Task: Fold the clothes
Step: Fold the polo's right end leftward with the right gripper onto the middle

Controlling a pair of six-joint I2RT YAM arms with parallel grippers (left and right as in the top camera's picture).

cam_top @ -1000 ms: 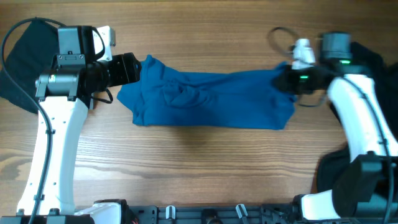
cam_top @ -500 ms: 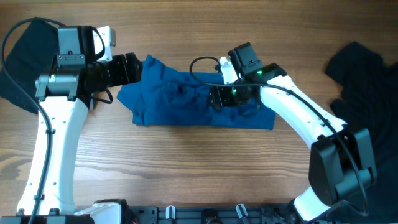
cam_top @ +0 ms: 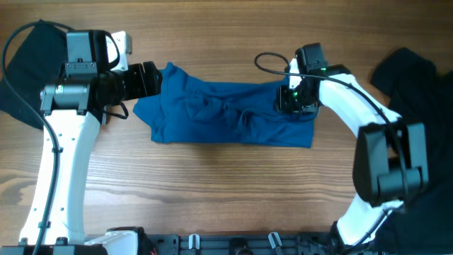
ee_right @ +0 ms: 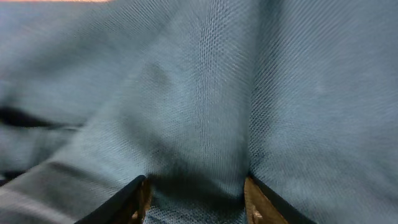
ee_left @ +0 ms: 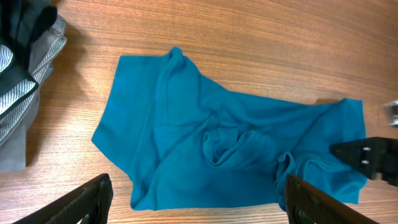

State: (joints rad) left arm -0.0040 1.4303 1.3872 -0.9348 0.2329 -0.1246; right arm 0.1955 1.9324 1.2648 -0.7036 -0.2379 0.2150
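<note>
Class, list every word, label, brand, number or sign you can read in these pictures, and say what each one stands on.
There is no readable text in any view.
The blue shirt shows no print or label.
The grey striped garment shows none.
The robot arms carry no lettering that can be made out.
The right wrist view shows only blurred blue fabric.

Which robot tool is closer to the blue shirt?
Right. The right tool sits on the blue shirt, at its right end; the left tool hangs open by its left edge.
</note>
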